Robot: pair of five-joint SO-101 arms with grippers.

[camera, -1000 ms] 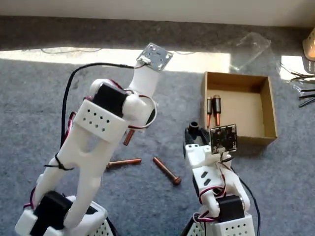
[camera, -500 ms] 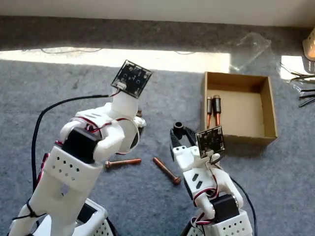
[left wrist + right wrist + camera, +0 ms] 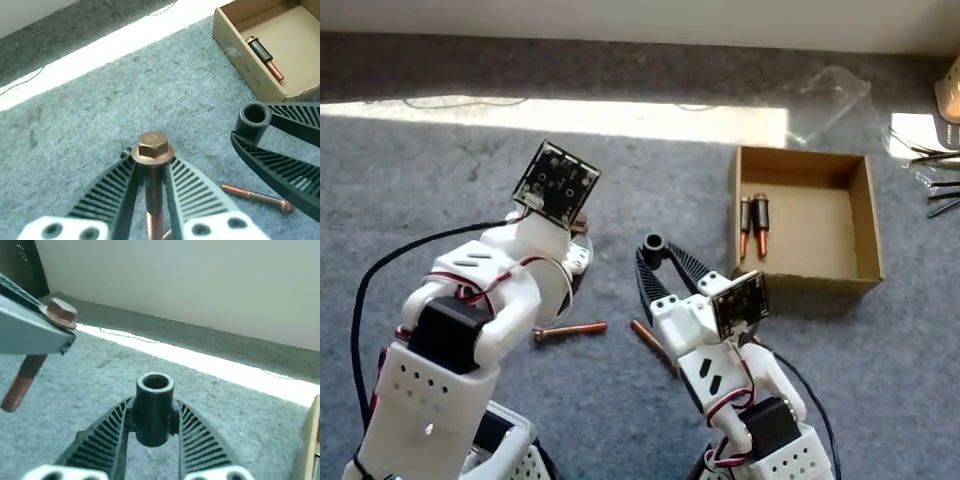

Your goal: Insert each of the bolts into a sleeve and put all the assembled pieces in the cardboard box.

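Observation:
My left gripper point(image 3: 152, 167) is shut on a copper bolt point(image 3: 153, 149), held head-up above the grey carpet. My right gripper point(image 3: 152, 415) is shut on a black sleeve point(image 3: 154, 402), its bore facing up. In the high view the sleeve point(image 3: 652, 243) hangs a short way right of the left wrist, with a gap between bolt and sleeve. Two loose bolts point(image 3: 570, 330) point(image 3: 652, 343) lie on the carpet between the arms. The cardboard box point(image 3: 865, 225) sits to the right and holds two assembled pieces point(image 3: 753, 225).
A clear plastic bag point(image 3: 830, 95) lies behind the box. Black cables point(image 3: 935, 190) come in at the right edge. A sunlit strip point(image 3: 470, 112) crosses the carpet at the back, under the wall.
The left arm has drawn back toward its base, carrying the bolt. The right gripper has swung left, away from the box, with the sleeve in it.

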